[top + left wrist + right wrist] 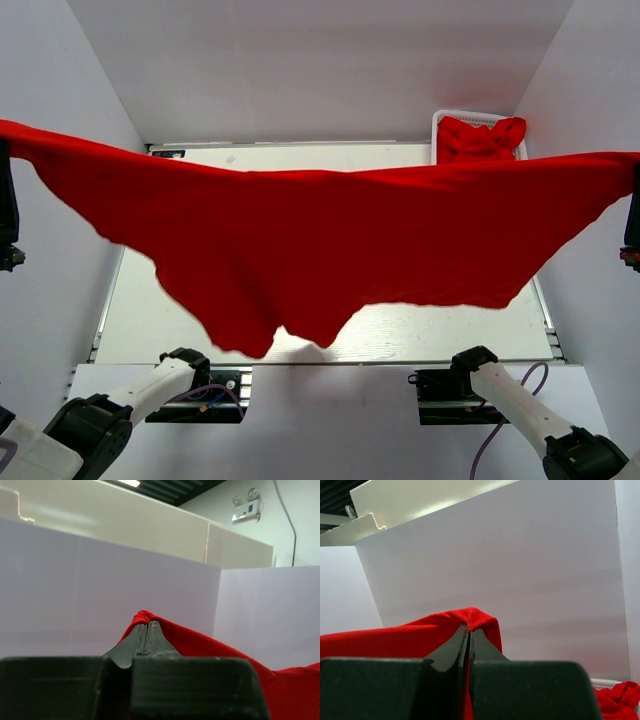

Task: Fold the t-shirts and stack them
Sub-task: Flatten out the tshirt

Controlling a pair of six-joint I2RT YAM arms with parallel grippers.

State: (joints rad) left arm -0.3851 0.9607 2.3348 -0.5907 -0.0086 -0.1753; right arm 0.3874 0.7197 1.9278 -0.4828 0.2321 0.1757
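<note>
Spreading step. Red t-shirt (320, 240) hangs stretched wide above the table (180, 325). Left gripper (148, 630) and right gripper (470, 632) are each clamped on one end of it. More t-shirts (480, 138) sit in the basket (437, 125) at the table's far right corner. Next, probably: lower the cloth flat onto the table, tension even.

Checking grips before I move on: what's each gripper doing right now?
Left gripper: shut on the red t-shirt.
Right gripper: shut on the same t-shirt.

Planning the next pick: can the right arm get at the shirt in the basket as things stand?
Probably not yet. The right fingers are shut on a corner of the spread shirt, held in the air. The basket looks unblocked, but this shirt would need putting down first.
</note>
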